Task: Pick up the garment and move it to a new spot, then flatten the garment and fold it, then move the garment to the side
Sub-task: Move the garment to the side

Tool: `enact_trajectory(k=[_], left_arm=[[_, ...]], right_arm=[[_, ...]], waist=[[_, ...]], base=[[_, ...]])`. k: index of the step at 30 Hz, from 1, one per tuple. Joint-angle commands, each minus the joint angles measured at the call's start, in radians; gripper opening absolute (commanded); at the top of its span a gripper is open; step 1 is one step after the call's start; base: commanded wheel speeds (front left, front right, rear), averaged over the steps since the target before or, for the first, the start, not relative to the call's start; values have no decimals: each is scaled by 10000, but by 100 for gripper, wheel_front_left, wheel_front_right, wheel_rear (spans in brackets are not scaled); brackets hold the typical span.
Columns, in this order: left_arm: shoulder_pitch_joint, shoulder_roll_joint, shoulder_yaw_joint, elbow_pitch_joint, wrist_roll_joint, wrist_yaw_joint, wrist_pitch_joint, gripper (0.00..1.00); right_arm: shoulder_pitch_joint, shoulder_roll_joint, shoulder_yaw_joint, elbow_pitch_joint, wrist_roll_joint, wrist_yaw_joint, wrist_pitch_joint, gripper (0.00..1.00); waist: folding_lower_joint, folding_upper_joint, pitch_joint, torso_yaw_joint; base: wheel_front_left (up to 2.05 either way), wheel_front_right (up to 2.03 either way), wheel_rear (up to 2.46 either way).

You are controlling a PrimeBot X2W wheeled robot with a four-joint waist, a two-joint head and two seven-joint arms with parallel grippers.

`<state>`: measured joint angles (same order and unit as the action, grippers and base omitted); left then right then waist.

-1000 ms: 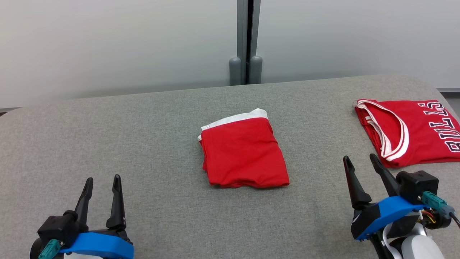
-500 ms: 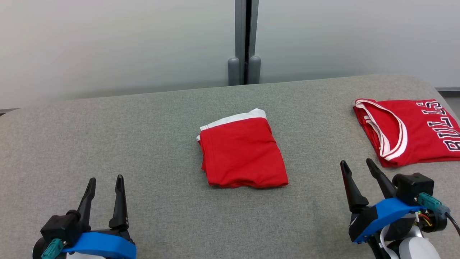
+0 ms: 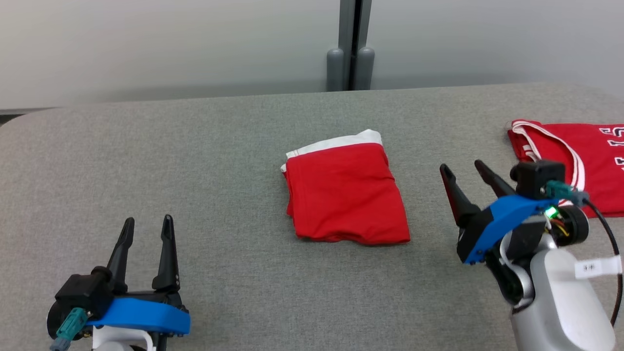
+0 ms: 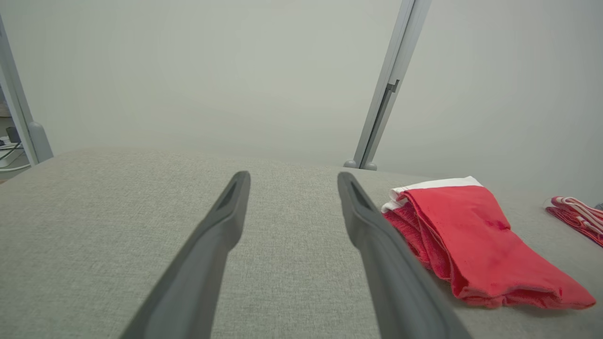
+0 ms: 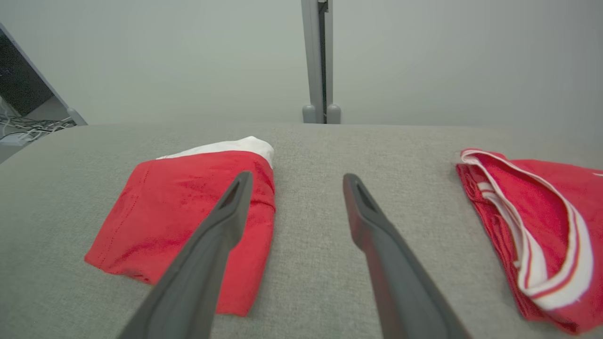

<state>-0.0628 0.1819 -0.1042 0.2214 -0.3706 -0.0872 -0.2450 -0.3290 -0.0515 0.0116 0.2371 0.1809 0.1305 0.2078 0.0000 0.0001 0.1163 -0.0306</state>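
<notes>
Neatly folded, the garment [image 3: 347,195] (red, white-edged) lies on the table [image 3: 195,146].

Right claw [image 3: 460,165] has gone fwd, now nearer the folded red garment [image 3: 346,195].

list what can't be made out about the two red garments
head view: lettering on the red jersey is cut off by the right edge; the wrist of the right gripper covers its near corner.
left wrist view: the right edge cuts it to a sliver.
folded red garment: its type and inner layers hidden by its folds; right wrist view: a finger crosses its edge.
</notes>
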Motion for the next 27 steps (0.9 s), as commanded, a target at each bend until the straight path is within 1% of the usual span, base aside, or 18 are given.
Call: enact_trajectory(k=[1, 5, 7, 8, 10, 16, 21, 24, 25, 26, 27], left_arm=[[-270, -9, -26, -94, -37, 58, -16, 100], [-613, -95, -182, -122, -24, -12, -48, 100], [-772, -130, -265, -83, -7, -62, -78, 100], [-772, -130, -265, -83, -7, -62, -78, 100], [-935, -157, -337, -38, 2, -94, -104, 100], [-1281, -257, -520, 128, 27, -180, -146, 100], [-1435, -305, -580, 297, 26, -243, -191, 100], [-1476, -325, -563, 364, 29, -261, -201, 100], [-1460, -324, -536, 390, 28, -270, -203, 100], [-1446, -331, -517, 407, 24, -272, -206, 100], [-1430, -334, -492, 416, 21, -281, -208, 100]], right_arm=[[-693, -4, -112, 494, 120, 5, 313, 100], [-1935, 11, -302, 1785, 405, 5, 836, 100], [-2405, 11, -297, 2526, 650, 5, 995, 100], [-2405, 11, -297, 2526, 650, 5, 995, 100], [-2856, 6, -305, 3270, 963, 5, 1077, 100], [-3854, 8, -529, 5543, 873, 5, 1154, 100], [-4318, 3, -416, 7062, 872, 5, 897, 100], [-4371, 51, 85, 7857, 993, 5, 1181, 100], [-4381, 74, 316, 8052, 992, 7, 1312, 80], [-4414, 82, 500, 8164, 948, 10, 1334, 29], [-4481, 83, 638, 8217, 902, 15, 1301, 0]], waist=[[0, -1, 375, 299], [0, -1, 765, 706], [0, -1, 926, 889], [0, -1, 926, 889], [0, -1, 1079, 1059], [0, -1, 1391, 1467], [0, -1, 1510, 1632], [0, -1, 1524, 1637], [0, -1, 1523, 1603], [0, -1, 1519, 1569], [0, -1, 1508, 1511]], base=[[0, 0, 0], [0, 0, 0], [0, 0, 0], [0, 0, 0], [0, 0, 0], [0, 0, 0], [0, 0, 0], [0, 0, 0], [0, 0, 0], [0, 0, 0], [0, 0, 0]])
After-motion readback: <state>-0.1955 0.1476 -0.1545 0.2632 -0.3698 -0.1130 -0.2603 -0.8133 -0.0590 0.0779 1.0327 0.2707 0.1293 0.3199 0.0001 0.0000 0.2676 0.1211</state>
